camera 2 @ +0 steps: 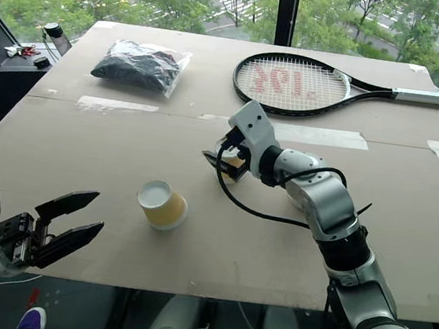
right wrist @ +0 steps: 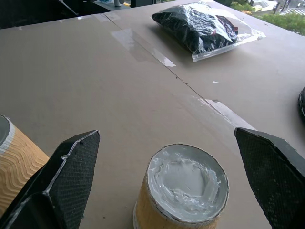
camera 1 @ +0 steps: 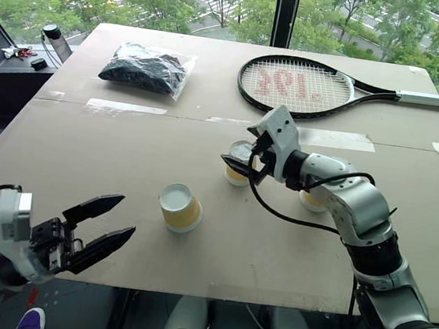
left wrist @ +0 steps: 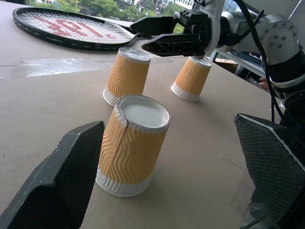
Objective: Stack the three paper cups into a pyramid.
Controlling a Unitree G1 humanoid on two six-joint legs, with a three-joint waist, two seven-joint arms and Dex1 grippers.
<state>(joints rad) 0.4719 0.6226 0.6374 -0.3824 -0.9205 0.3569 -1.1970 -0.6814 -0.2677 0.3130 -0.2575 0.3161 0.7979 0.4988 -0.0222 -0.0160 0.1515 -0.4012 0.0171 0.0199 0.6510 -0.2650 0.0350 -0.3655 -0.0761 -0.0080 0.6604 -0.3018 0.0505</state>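
Note:
Three yellow-orange paper cups stand upside down, white bases up, apart on the brown table (camera 1: 85, 157). The nearest cup (camera 1: 180, 210) is left of centre. The middle cup (camera 1: 236, 174) is partly hidden by my right gripper (camera 1: 241, 153), which hovers open just over it; in the right wrist view this cup (right wrist: 183, 191) sits low between the wide black fingers (right wrist: 62, 181). The third cup (camera 1: 310, 200) peeks out behind my right forearm. My left gripper (camera 1: 122, 217) is open at the table's near left edge, pointing at the nearest cup (left wrist: 133, 152) without touching it.
A tennis racket (camera 1: 300, 86) lies at the far right of the table. A clear bag of black material (camera 1: 145, 69) lies at the far left. Tape strips (camera 1: 127, 107) run across the table's seam. A ledge with small items (camera 1: 26, 53) adjoins the left side.

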